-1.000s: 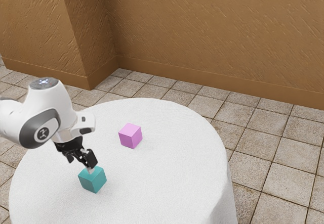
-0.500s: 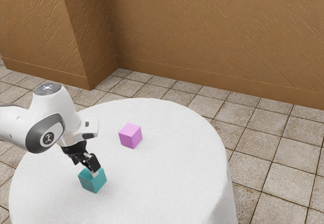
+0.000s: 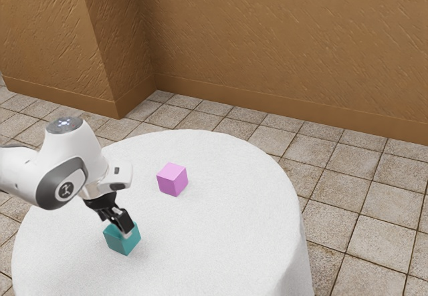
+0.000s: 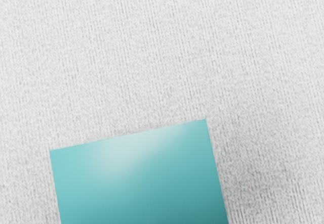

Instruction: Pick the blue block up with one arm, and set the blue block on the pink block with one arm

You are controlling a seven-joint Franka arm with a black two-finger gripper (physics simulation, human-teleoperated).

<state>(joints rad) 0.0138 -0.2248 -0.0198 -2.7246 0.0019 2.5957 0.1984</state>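
The blue block, teal in colour, rests on the white tablecloth toward the exterior view's left. My gripper has come down onto its top, and the black fingers straddle the block's upper part, standing open. In the wrist view the blue block lies directly under my hand. The pink block sits on the cloth to the upper right of the blue one, about a block's width or two away, untouched.
The round table is draped in white cloth, and its edge drops off at the exterior view's right and front. A tiled floor and brown walls surround it. My white arm hangs over the table's left side.
My hand has lowered from just above the blue block until the fingers reach down around its top. Both blocks have stayed in place.
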